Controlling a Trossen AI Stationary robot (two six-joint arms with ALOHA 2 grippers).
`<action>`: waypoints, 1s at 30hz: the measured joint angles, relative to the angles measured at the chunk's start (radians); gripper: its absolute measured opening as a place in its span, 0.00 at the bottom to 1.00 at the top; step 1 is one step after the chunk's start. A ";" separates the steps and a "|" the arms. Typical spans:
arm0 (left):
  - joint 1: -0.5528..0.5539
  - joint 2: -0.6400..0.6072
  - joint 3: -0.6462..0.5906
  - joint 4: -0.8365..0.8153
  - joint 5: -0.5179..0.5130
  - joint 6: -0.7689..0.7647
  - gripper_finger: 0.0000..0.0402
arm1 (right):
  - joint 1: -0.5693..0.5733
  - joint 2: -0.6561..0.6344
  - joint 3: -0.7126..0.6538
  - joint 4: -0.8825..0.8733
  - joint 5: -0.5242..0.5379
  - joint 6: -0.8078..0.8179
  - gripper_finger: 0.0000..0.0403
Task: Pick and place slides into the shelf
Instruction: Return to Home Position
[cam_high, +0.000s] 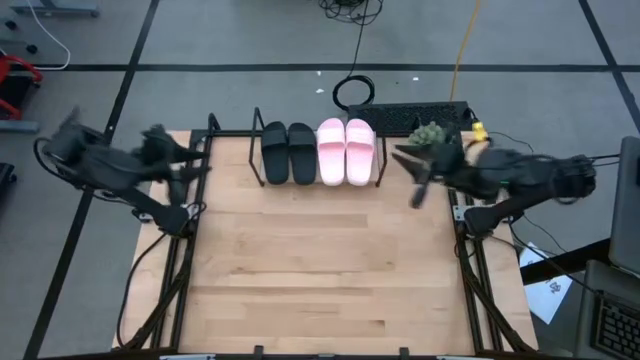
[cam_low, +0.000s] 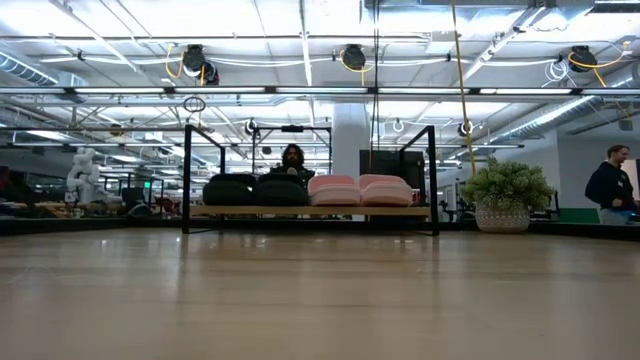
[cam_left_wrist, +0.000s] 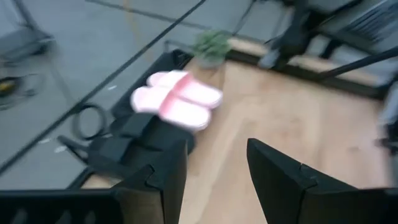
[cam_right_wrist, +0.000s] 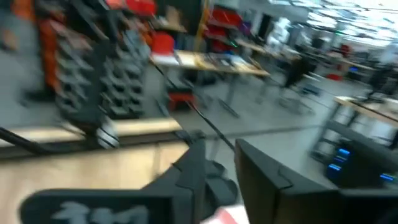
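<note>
- At the left edge of the table (cam_high: 320, 270), toward its far end: left arm (cam_high: 110, 165). Left jaws parted, nothing between them.
- At the right edge, opposite: right arm (cam_high: 520, 175). Right jaws parted, nothing held.
- Along the far edge, between the two arms: shelf (cam_low: 420, 211), standing on the table.
- On the shelf board, in one row: black slides (cam_high: 275, 153) to the left, pink slides (cam_high: 360, 152) to the right, with the inner black and pink slides side by side.
- At the far right corner, near the right jaws: potted plant (cam_high: 428, 133).
- Beyond the table: one person (cam_low: 292, 158) behind the shelf, another person (cam_low: 610, 185) far right.
</note>
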 joint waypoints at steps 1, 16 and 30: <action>-0.014 -0.016 0.014 0.000 0.011 -0.005 0.42 | 0.023 -0.025 0.000 -0.001 0.000 0.008 0.15; -0.061 -0.332 -0.027 -0.101 0.018 -0.124 0.42 | 0.120 -0.338 0.000 -0.374 0.162 0.273 0.00; -0.054 -0.671 -0.758 0.576 0.014 -0.053 0.42 | 0.120 -0.517 -0.054 -0.415 0.073 0.242 0.00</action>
